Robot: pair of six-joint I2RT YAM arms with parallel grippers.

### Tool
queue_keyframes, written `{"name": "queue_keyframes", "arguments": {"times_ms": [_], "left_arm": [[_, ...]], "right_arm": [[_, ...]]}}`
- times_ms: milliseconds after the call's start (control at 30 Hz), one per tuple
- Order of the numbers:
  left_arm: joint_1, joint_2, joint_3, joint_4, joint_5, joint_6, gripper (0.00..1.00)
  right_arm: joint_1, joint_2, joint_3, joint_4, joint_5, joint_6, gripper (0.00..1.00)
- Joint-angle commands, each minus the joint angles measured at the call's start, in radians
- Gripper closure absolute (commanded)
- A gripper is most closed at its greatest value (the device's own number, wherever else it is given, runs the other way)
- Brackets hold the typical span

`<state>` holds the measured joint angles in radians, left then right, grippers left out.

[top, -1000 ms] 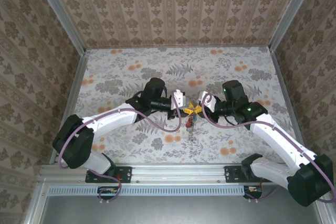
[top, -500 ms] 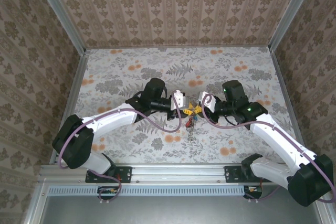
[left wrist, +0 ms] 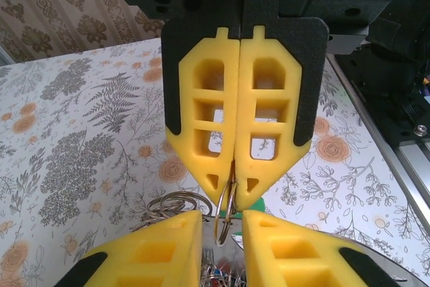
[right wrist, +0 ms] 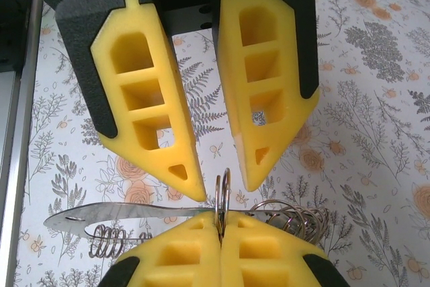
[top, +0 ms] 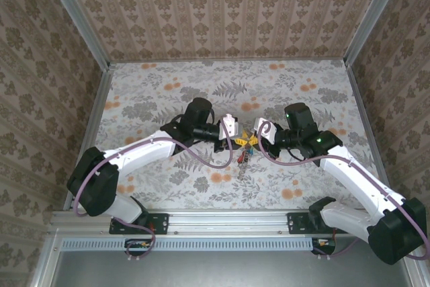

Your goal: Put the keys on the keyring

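- The floral-patterned tabletop (top: 148, 99) lies well below both pairs of jaws. Anything that slips free would likely drop to it.
- The white left arm (top: 144, 151) and white right arm (top: 356, 176) meet tip to tip. With so little room, a small overshoot could ram foam against foam.
- The left gripper (right wrist: 220, 186) has its yellow foam jaws narrowly apart. I cannot tell whether they pinch the metal in their gap.
- The right gripper (left wrist: 234, 196) has its jaws pressed together on the ring's rim.
- A long flat silver metal strip (right wrist: 114, 216) lies crosswise just beyond the right jaws' tips. It could snag a sliding fingertip.
- The bunch of small keys with coloured heads (top: 244, 159) hangs just below where the jaws meet. Its swinging weight could twist the ring.
- The thin silver metal keyring (right wrist: 222, 196) stands edge-on, one side in the right jaws' tips and the rest reaching between the left jaws. The bite is slim, so a sideways push may turn the ring or pop it out.
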<state>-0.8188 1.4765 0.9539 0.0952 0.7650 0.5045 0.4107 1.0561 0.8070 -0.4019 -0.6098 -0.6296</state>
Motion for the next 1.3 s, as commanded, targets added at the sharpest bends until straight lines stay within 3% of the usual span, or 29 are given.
{"name": "queue_keyframes", "arguments": {"times_ms": [0, 233, 400, 567, 767, 1100, 1267], "left_arm": [[-0.010, 0.010, 0.042, -0.047, 0.033, 0.046, 0.79], [-0.019, 0.029, 0.074, -0.091, 0.048, 0.070, 0.84], [-0.020, 0.037, 0.077, -0.095, 0.060, 0.073, 1.00], [0.007, 0.021, 0.016, 0.068, 0.095, -0.046, 1.00], [0.031, 0.009, -0.059, 0.289, 0.145, -0.184, 1.00], [0.038, 0.008, -0.116, 0.439, 0.158, -0.279, 1.00], [0.040, 0.004, -0.131, 0.485, 0.135, -0.303, 1.00]], "right_arm": [[0.005, -0.001, 0.029, 0.018, -0.024, -0.009, 0.96], [0.006, 0.002, 0.026, 0.034, -0.028, 0.003, 0.95], [0.005, -0.011, 0.019, 0.060, -0.025, 0.023, 0.92], [0.002, -0.040, -0.038, 0.099, 0.019, 0.034, 0.86], [-0.005, -0.070, -0.132, 0.246, -0.010, 0.136, 0.80], [-0.022, -0.074, -0.155, 0.341, -0.051, 0.199, 0.80], [-0.023, -0.064, -0.146, 0.280, -0.045, 0.179, 0.87]]}}
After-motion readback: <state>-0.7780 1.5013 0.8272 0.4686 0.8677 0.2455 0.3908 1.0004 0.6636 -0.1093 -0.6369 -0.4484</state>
